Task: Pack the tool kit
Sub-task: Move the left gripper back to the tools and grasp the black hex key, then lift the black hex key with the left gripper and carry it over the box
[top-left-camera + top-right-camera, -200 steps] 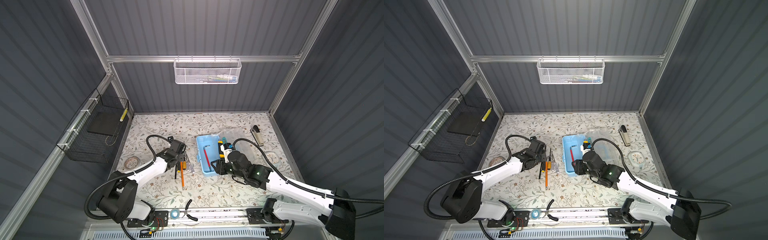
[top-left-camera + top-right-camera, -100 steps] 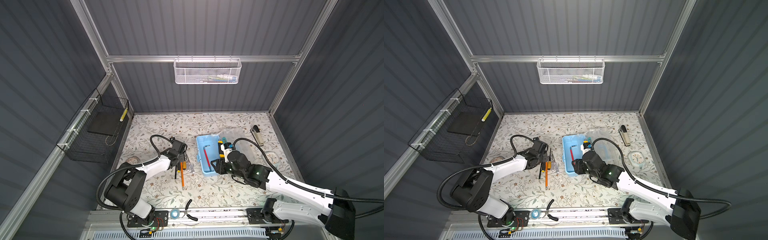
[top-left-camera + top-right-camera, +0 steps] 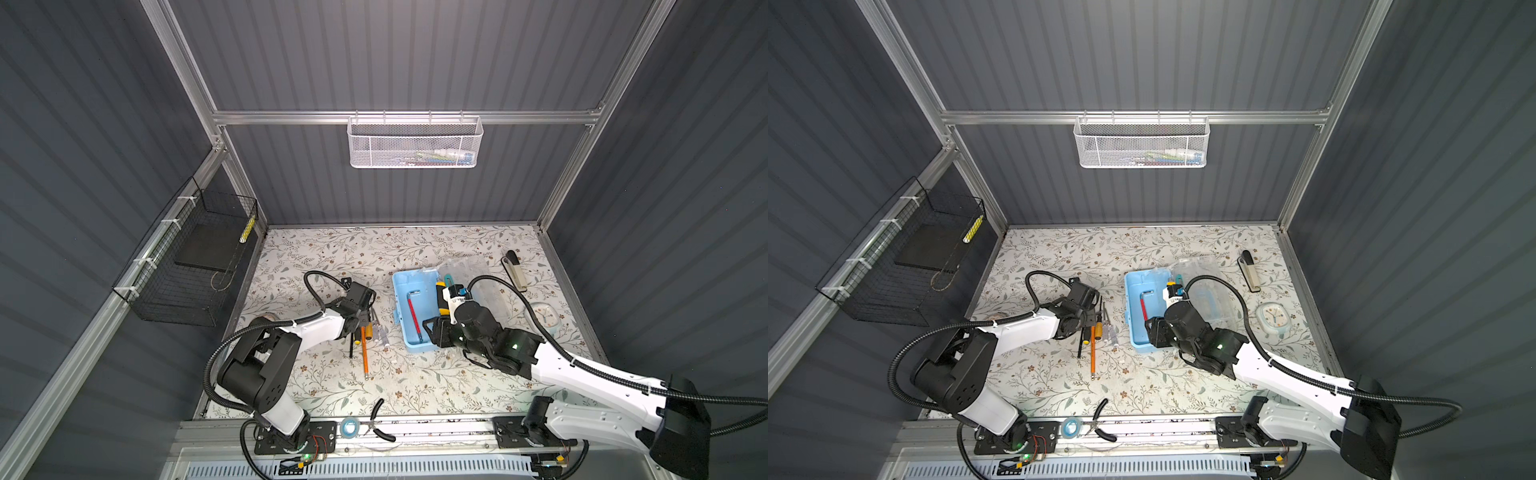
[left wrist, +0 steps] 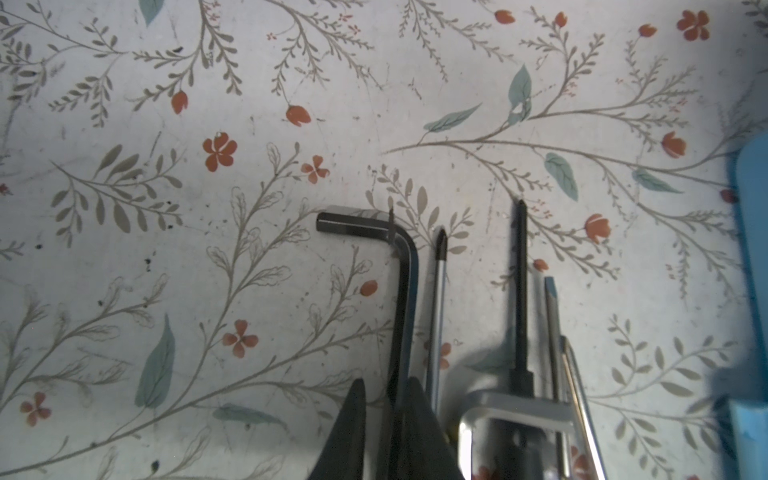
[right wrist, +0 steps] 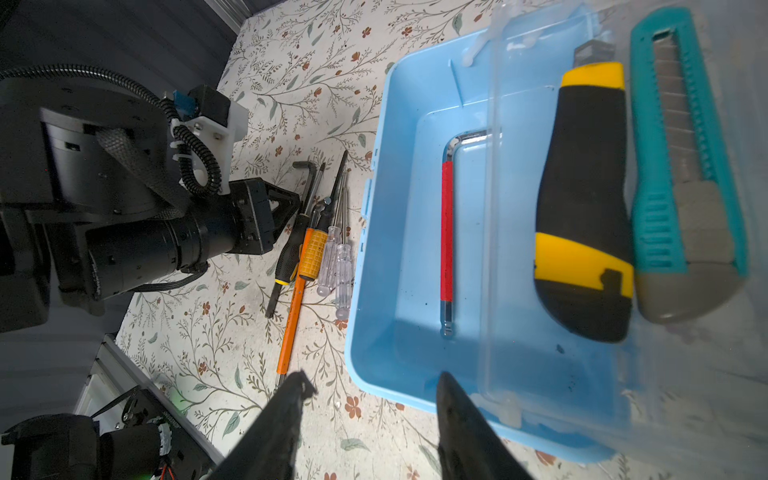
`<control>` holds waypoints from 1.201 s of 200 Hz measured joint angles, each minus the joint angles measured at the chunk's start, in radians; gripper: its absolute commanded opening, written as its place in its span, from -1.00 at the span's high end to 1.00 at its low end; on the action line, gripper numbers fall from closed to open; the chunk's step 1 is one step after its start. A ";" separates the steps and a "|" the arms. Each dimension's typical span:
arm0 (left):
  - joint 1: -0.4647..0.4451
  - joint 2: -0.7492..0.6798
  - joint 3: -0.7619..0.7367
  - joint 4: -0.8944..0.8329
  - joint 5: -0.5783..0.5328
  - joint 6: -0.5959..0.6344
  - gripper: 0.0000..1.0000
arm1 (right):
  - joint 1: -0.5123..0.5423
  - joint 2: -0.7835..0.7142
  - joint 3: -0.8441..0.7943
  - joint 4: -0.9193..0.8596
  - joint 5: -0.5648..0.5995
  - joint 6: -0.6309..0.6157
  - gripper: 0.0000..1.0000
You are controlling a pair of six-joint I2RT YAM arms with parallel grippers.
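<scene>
My left gripper (image 4: 386,386) is closing on the long shaft of a black hex key (image 4: 405,291), which lies on the floral table among loose screwdrivers (image 5: 336,266). In both top views that gripper (image 3: 362,321) (image 3: 1090,320) sits low over the tool row, left of the blue tool box (image 3: 399,299). A red-sleeved hex key (image 5: 446,228) lies in the box. A black-and-yellow knife (image 5: 582,199) and a teal cutter (image 5: 685,166) rest under its clear lid. My right gripper (image 5: 372,380) is open and holds nothing, its fingers straddling the box's near corner (image 3: 430,332).
An orange-handled screwdriver (image 3: 364,353) lies beside the black hex key. Pliers (image 3: 380,419) and a tape roll (image 3: 350,427) lie at the front rail. A small clock (image 3: 544,318) and a stapler-like tool (image 3: 515,270) are right of the box. A black wire basket (image 3: 195,266) hangs left.
The left gripper's jaws have narrowed onto the black hex key, and the left arm's rear links have swung closer in. The right arm and the box have stayed put.
</scene>
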 measured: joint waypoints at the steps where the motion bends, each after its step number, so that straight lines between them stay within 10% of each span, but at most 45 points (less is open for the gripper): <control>1: 0.000 0.001 0.000 0.000 0.000 0.000 0.62 | 0.000 0.000 0.000 0.000 0.000 0.000 -0.04; 240: 0.005 -0.035 0.045 -0.092 -0.060 0.008 1.00 | -0.059 0.068 0.000 0.035 -0.068 0.006 -0.04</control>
